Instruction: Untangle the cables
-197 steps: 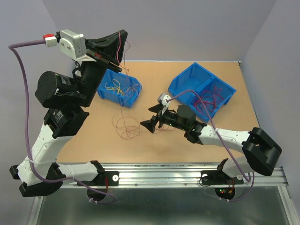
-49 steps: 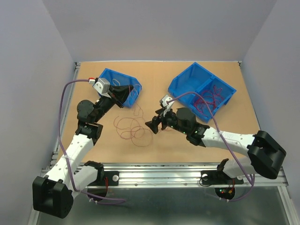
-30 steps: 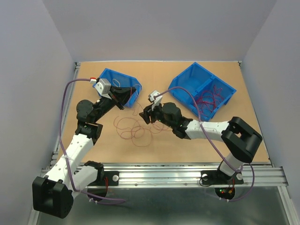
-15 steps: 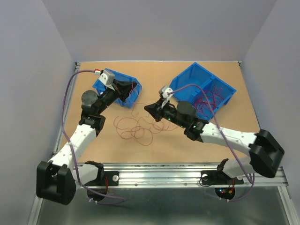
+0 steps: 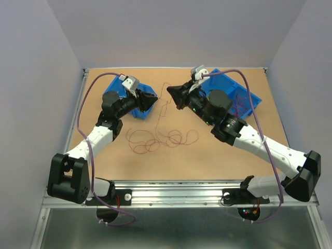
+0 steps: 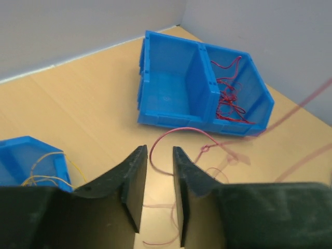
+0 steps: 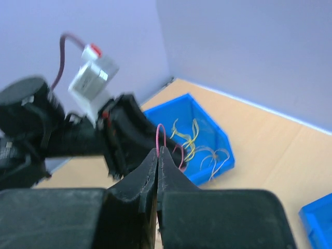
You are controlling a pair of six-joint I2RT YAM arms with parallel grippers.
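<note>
Standing at the arms' end of the table, I saw the loose cables first: a string of thin dark red loops lying flat on the bare wood, on the near side of the small blue bin and a little to its right.

One dark red cable rose out of that tangle and climbed away from me, passing just to the right of the small bin and up to the right gripper. That gripper was lifted off the table, right of the small bin and pointing towards it. Its fingers were pressed tight together, pinching the cable, and a short pink-red loop stuck up from between the tips.

The left gripper hung over the small bin's right end, aimed out across the table. Its fingers stood a narrow gap apart. A red strand showed through that gap, but I could not tell whether it touched either finger, and nothing looked clamped.

Inside the small bin lay a few curly yellow cables.

Well to the right of the small bin, towards the far right corner, sat the divided blue bin. The compartment nearer the small bin was bare, and the farther one held a heap of red cables.
</note>
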